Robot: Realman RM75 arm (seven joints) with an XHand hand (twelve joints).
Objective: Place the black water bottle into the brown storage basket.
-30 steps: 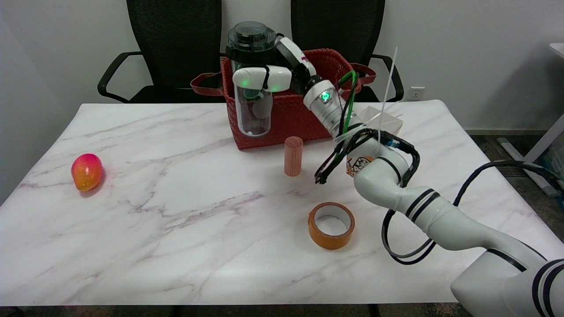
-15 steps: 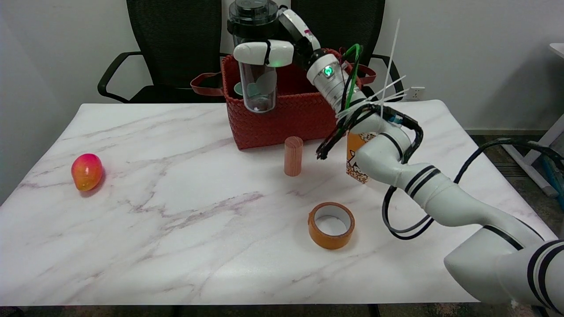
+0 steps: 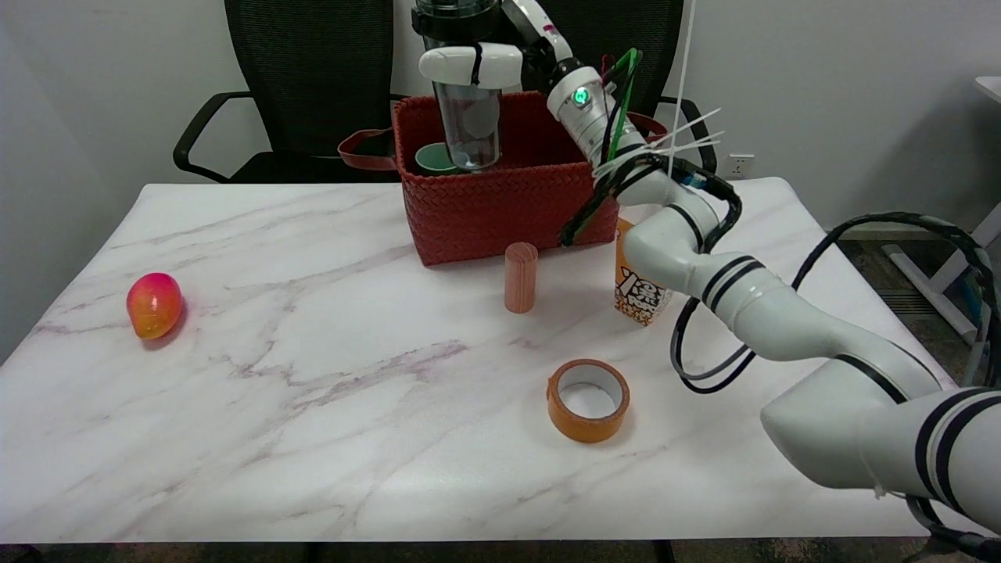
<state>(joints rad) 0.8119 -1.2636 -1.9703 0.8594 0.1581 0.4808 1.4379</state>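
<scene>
Gripping rigid, probably slippery black water bottle (image 3: 469,117) below its lid with right hand (image 3: 500,62), hovering over brown storage basket (image 3: 500,207) at 12 o'clock.

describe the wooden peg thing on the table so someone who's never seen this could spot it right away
Start at the brown storage basket at the far middle of the marble table. Just in front of its near wall stands a small wooden cylinder, upright. Unlike the printed orange carton to its right and the flat tape roll nearer the camera, it is plain, solid and round-topped.
</scene>
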